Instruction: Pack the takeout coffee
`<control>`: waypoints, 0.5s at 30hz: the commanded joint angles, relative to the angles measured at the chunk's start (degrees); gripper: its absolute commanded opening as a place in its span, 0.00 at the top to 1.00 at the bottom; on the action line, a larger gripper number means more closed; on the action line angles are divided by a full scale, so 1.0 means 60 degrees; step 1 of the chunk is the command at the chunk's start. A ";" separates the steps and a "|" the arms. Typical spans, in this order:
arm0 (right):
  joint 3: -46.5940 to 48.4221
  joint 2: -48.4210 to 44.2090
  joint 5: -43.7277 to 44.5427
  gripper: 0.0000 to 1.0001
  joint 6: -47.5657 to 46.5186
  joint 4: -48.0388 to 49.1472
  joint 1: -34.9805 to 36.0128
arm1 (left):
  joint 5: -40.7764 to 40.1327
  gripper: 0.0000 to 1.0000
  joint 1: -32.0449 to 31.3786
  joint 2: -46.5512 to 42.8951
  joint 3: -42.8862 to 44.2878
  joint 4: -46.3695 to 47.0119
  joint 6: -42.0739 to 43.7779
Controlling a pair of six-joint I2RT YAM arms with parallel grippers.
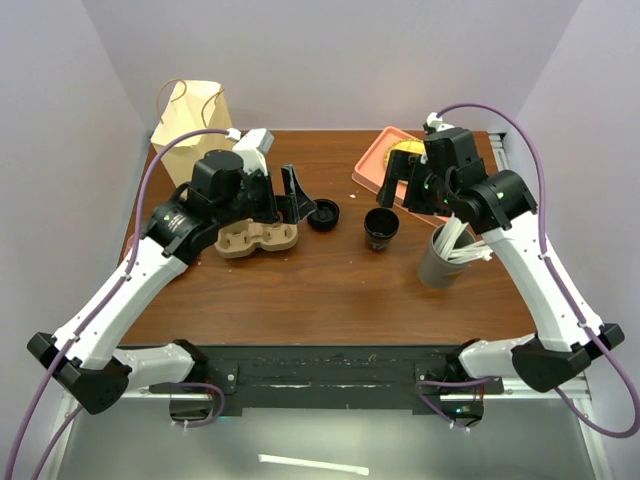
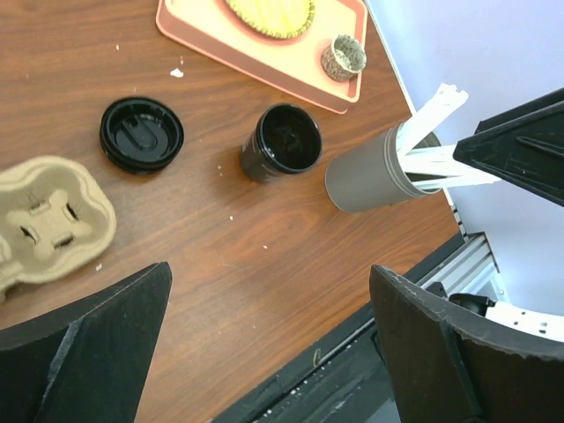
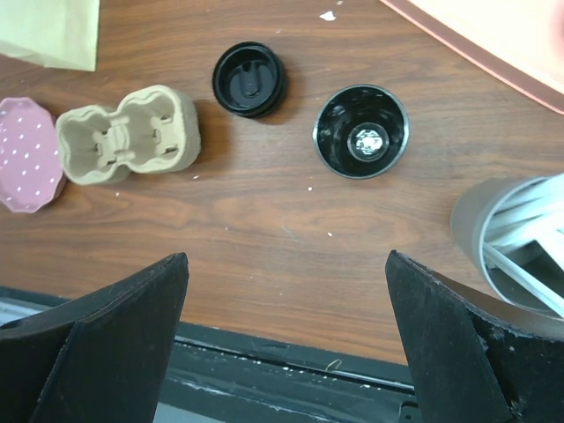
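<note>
The left gripper (image 2: 270,295) and right gripper (image 3: 286,264) are both hanging spread wide, empty. The cup (image 3: 361,132) is sitting lidless mid-table, lid (image 3: 249,79) lying just beside it. Best bet: pinching the lid's rim, keeping it level while capping.

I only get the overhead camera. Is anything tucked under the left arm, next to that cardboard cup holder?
Observer: Yes. The right wrist camera shows a pink disc with white dots lying right beside the cardboard holder.
Operator: And the black cup, is there coffee in it?
Observer: That camera looks straight down into the black cup. Its inside is dark with one bright glint at the bottom, and I cannot tell whether that is liquid.
</note>
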 commanded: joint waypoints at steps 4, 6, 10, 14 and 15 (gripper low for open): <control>-0.0291 -0.0425 0.1190 0.02 -0.0059 -0.0047 -0.0016 | 0.0011 0.00 0.0004 -0.0132 -0.0170 0.0697 0.0533; -0.0599 -0.0323 0.1687 0.02 0.0011 -0.0221 -0.0031 | -0.0120 0.00 0.0004 -0.0190 -0.0537 0.0932 0.0562; -0.0630 0.0466 0.2714 0.08 -0.0339 -0.0807 -0.0031 | -0.0384 0.00 0.0004 -0.0176 -0.1007 0.0903 0.0475; -0.0759 0.1258 0.2673 0.28 -0.1158 -0.0794 -0.0031 | -0.0414 0.00 0.0004 -0.0293 -0.1227 0.0902 0.0299; -0.0819 0.1506 0.2701 0.32 -0.1305 -0.0707 -0.0045 | -0.0414 0.00 0.0004 -0.0322 -0.1329 0.0932 0.0313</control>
